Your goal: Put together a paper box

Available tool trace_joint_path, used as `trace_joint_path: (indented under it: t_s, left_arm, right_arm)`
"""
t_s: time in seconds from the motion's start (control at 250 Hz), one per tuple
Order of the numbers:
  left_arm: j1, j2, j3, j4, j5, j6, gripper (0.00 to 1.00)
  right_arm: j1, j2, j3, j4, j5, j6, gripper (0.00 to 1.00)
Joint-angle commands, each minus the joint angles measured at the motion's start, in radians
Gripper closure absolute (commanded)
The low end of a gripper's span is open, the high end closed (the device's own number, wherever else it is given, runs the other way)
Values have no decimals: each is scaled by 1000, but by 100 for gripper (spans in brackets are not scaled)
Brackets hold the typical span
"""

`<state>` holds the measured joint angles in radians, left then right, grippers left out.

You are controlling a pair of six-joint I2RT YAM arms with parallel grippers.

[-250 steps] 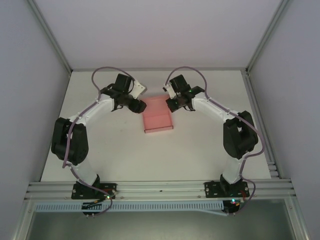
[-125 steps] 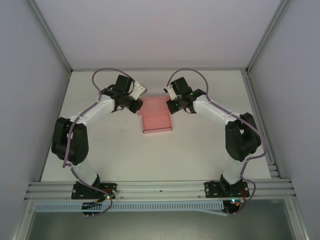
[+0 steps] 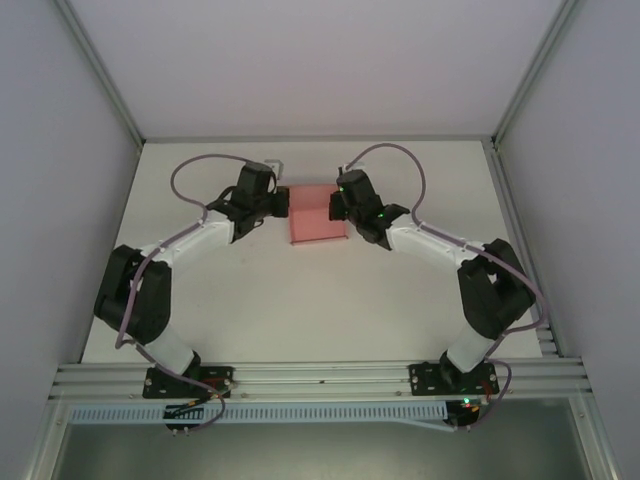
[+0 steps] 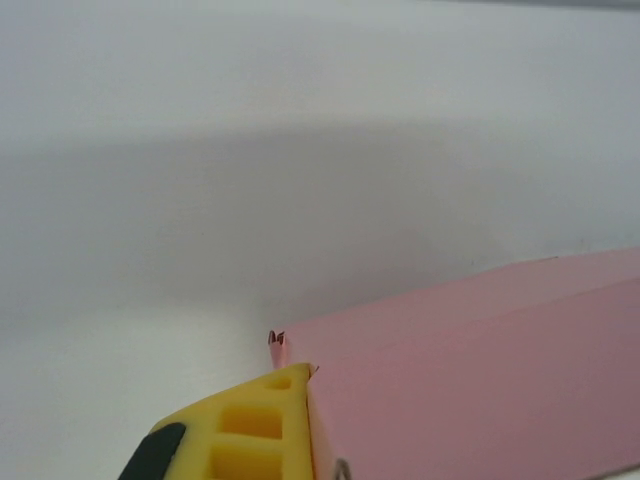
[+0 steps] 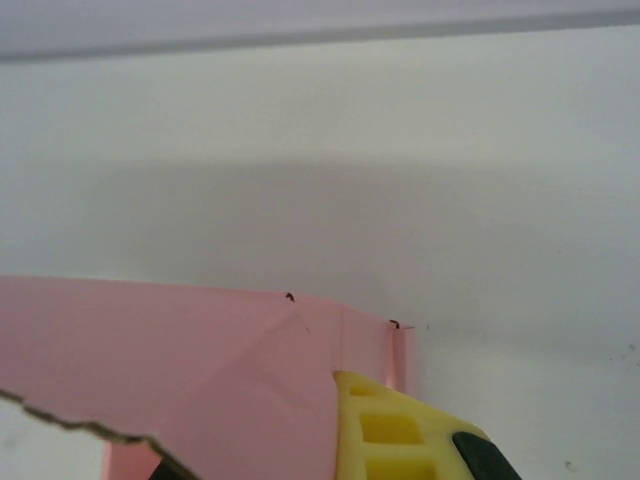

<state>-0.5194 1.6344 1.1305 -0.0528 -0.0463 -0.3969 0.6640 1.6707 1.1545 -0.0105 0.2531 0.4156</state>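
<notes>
The paper box (image 3: 316, 213) is a small pink card box on the white table, between my two grippers. My left gripper (image 3: 281, 203) is at the box's left edge. In the left wrist view a yellow finger (image 4: 255, 425) presses flat against the pink wall (image 4: 480, 370), and the other finger is hidden behind the card. My right gripper (image 3: 341, 205) is at the box's right edge. Its yellow finger (image 5: 400, 430) lies against the creased pink side (image 5: 200, 360) near a folded corner.
The white table (image 3: 300, 300) lies open in front of the box. Grey enclosure walls rise at the back (image 3: 310, 60) and at both sides. An aluminium rail (image 3: 320, 378) carries the arm bases at the near edge.
Both grippers have closed in on the box from left and right. The box has shifted toward the back wall and looks shorter from above than before.
</notes>
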Motion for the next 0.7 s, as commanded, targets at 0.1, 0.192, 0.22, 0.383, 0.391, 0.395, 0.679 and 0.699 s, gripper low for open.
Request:
trace_joint_path:
  t_s: [0.1,0.192,0.22,0.383,0.391,0.395,0.679,0.699]
  left_arm:
    - [-25,49,-47,288,-145,-204,100]
    - [-40,97,-28,338,-139,-218,100]
    - [-49,107,-28,357,-142,-203,100]
    - [-92,122,-72,420,-190,-131,100]
    - [-92,122,-76,423,-190,-129,100]
    - [-92,122,-78,424,-190,-127,100]
    - [-124,82,-232,485,-227,-66,100]
    - [-125,77,-241,486,-234,-64,100]
  right_arm:
    - [-11,67,-58,207,89,127,100]
    - [-11,90,-66,177,83,110,100]
    - [-11,95,-74,180,80,97,100]
    - [-14,107,-126,206,79,75,100]
    - [-15,109,-130,209,78,76,100]
    - [-15,109,-131,209,77,75,100]
    - [-16,86,-262,274,83,61,100]
    - [-17,86,-271,279,80,58,100]
